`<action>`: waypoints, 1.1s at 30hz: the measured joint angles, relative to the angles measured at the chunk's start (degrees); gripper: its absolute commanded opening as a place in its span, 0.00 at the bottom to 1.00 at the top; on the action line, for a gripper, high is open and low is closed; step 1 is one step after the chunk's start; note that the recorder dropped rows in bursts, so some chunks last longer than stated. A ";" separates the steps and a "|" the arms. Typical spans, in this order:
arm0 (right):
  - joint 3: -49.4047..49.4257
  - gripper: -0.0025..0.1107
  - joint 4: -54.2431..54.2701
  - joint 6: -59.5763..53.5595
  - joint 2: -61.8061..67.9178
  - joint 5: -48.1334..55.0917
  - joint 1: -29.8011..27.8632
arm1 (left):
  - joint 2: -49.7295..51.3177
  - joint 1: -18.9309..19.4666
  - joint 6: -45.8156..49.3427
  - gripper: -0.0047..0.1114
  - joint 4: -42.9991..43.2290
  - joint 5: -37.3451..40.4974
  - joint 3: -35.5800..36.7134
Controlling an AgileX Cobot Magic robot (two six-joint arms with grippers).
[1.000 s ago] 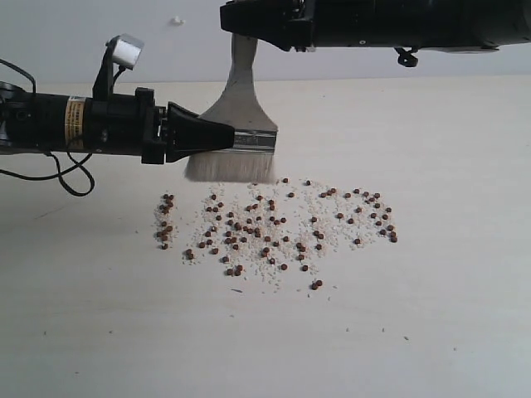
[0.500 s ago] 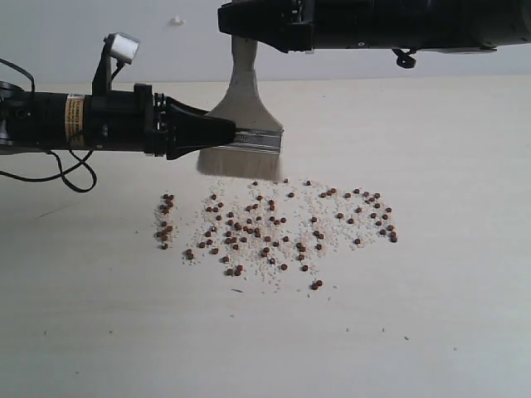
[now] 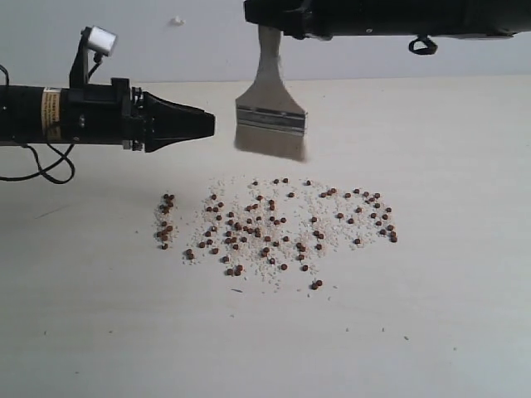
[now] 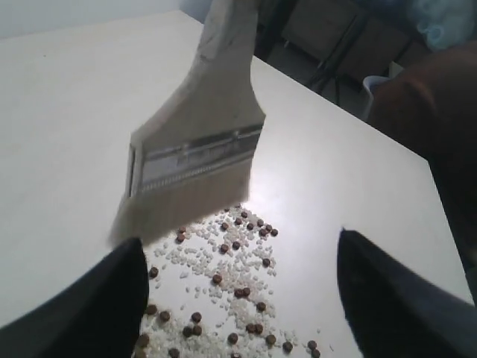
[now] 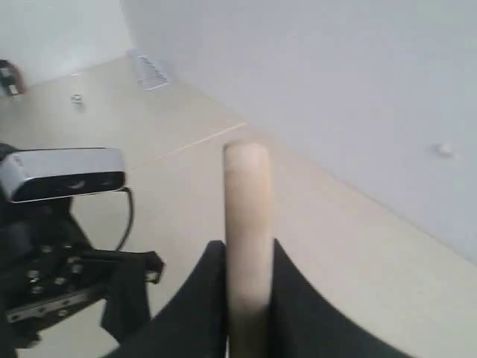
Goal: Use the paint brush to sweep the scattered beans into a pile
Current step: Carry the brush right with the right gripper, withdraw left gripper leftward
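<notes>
Paint brush [image 3: 270, 123] hangs bristles-down just beyond the beans' [image 3: 274, 228] far edge, seemingly poised to sweep; right gripper [image 5: 248, 298] clamps its handle; left gripper [image 3: 206, 124], jaws spread and empty, sits clear beside them.

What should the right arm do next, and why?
Probably lower the brush until its bristles meet the table beside the beans: the right gripper holds its handle, bristles hang in the air, and the open left gripper stands apart.

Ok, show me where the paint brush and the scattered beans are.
paint brush [image 3: 271, 121], exterior view, on its silver metal band.
beans [image 3: 267, 235], exterior view, near the middle of the scattered patch.
</notes>
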 measured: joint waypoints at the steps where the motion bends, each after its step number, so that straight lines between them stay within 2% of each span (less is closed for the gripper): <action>1: 0.00 0.02 0.00 0.64 -0.30 -0.90 -0.71 | -0.15 0.70 -0.77 0.60 0.32 -0.11 0.00; 3: 0.00 0.02 0.00 2.90 -1.16 -2.01 -2.16 | -0.50 1.89 -2.69 0.51 1.03 -0.21 0.00; 6: 0.00 0.02 0.00 7.73 -2.75 -3.72 -3.56 | -0.85 3.46 -5.09 0.24 2.80 -0.38 0.00; 7: 0.00 0.02 -0.42 9.42 -3.28 -4.63 -3.68 | -0.97 3.92 -5.37 0.11 3.73 -0.38 0.00; 8: 0.00 0.02 -1.05 11.38 -4.05 -5.89 -3.82 | -1.23 4.36 -5.78 0.05 4.30 -0.38 0.00; 13: 5.52 0.02 -1.15 15.99 -8.83 -13.77 -3.91 | -2.57 6.50 -8.53 0.04 5.26 -0.38 0.00; 19: 16.96 0.02 -0.17 14.95 -16.49 -27.07 -3.91 | -6.70 7.28 -9.07 0.04 3.31 -0.38 2.39; 26: 26.57 0.02 0.32 11.67 -26.09 -34.20 -3.91 | -14.72 8.01 -5.82 0.04 -2.79 -0.38 10.21; 33: 33.58 0.02 0.67 10.92 -34.79 -38.26 -3.91 | -24.19 8.01 0.16 0.04 -8.50 -0.38 21.52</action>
